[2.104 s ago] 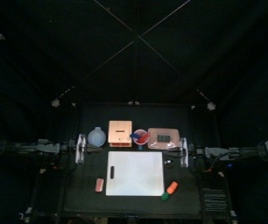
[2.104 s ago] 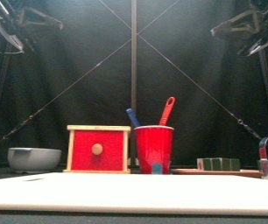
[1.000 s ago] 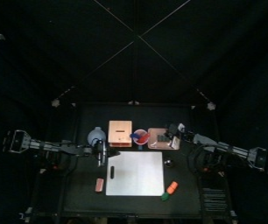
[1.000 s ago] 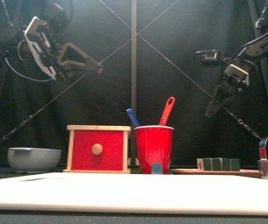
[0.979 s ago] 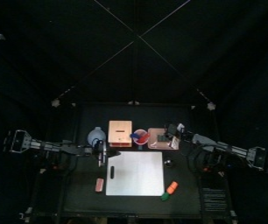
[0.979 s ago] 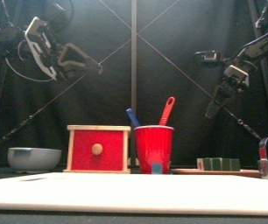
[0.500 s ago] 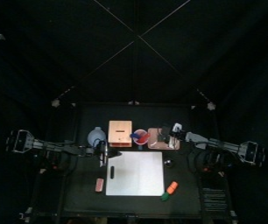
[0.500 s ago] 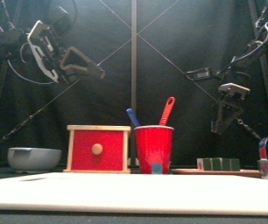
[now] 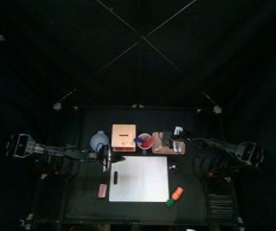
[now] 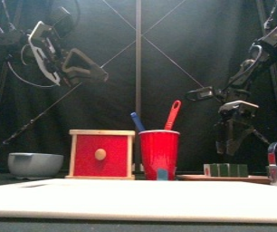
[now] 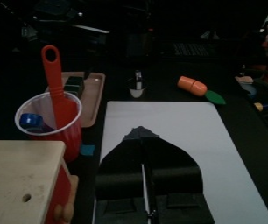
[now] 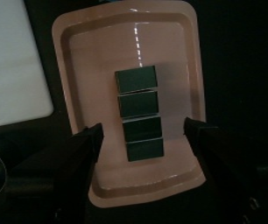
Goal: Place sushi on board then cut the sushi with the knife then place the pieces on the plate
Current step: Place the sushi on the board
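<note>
— Above the tabletop (image 9: 87,209), right of its middle, your right gripper (image 10: 232,149) hangs tips-down over the pink tray (image 12: 84,52), jaws spread wide.

— Where is the sushi?

— You'll find the sushi roll (image 12: 140,103) lying along the tray's middle, four dark green blocks close together in one row. From the wrist camera your two jaws stand either side of that row. From the front their tips are just above the blocks, not touching them. The tray sits between the white board (image 9: 138,178) and the tabletop's back edge.

— And the left arm?

— Your left gripper (image 11: 143,133) is held high, over the board's back left corner, jaws pressed together.

— The knives?

— You have the red knife (image 10: 173,114) and the blue knife (image 10: 138,121) both standing in the red cup (image 10: 159,154), just left of the tray. Next to the cup on its left is the wooden box (image 10: 101,154) with its red drawer front. Beyond that, the blue-grey bowl (image 10: 34,164) sits toward the tabletop's left edge. The board lies at the front middle. An orange toy (image 9: 177,192) carrot with a green top lies near the board's front right corner, and a pinkish toy (image 9: 102,189) lies just off its left edge
</note>
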You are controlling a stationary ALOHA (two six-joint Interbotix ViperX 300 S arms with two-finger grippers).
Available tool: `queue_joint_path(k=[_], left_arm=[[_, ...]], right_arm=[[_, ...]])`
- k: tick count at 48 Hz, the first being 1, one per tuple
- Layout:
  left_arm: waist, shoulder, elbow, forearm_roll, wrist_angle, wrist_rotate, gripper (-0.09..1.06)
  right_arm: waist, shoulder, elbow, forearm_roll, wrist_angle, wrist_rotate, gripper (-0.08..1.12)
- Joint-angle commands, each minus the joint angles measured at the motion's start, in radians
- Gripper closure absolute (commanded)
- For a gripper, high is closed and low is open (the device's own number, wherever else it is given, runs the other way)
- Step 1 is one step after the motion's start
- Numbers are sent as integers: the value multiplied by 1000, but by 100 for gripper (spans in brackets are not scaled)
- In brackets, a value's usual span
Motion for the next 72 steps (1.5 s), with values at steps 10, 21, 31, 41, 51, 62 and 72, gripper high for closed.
queue_joint_path(k=[10, 21, 31, 41, 51, 62, 72], left_arm=[[-2, -2, -14, -20, -11, -2, 100], [-2, -2, -14, -21, -9, -2, 100], [-2, 0, -12, -21, -11, -2, 100], [-2, 0, -12, -21, -9, -2, 100], [-2, 0, -12, -21, -11, -2, 100], [-2, 0, -12, -21, -9, -2, 100], [0, 0, -11, -21, -8, -2, 100]], right_arm=[[-15, 89, 5, 43, -75, -43, 3], [-14, 141, 11, 44, -132, -37, 4], [-12, 166, 18, 46, -143, -34, 14], [-14, 129, 12, 55, -118, -18, 36], [-18, 35, -20, 130, -11, -5, 39], [-15, -75, -38, 121, 55, 212, 39], [77, -181, -25, 2, 84, 535, 39]])
